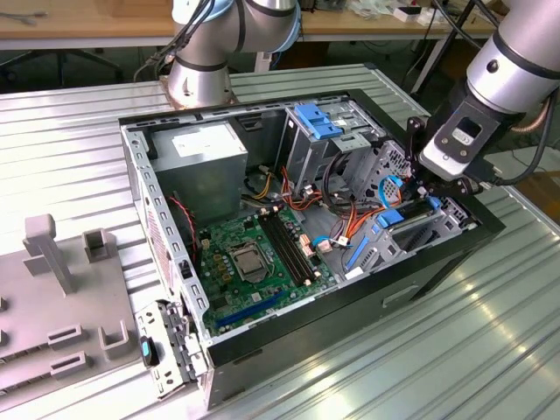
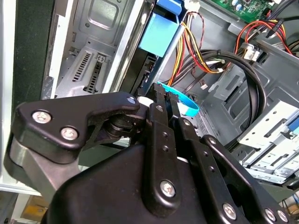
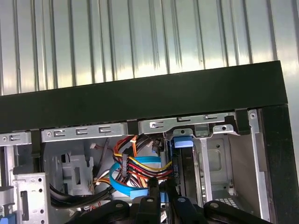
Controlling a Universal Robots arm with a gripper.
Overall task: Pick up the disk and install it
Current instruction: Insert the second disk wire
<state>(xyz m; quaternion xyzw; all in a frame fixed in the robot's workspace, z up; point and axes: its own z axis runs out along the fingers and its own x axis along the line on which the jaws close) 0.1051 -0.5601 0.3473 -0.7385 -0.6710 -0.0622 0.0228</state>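
Down at the exterior view's right end of the open computer case, the gripper is reaching into the drive bay, its jaws standing nearly together, clenching a flat blue cable. Whether that cable belongs to the disk I cannot tell. Both wrist views are showing bundled cables crowding the fingers; the exterior view is showing the motherboard and ridged desk lying open around.
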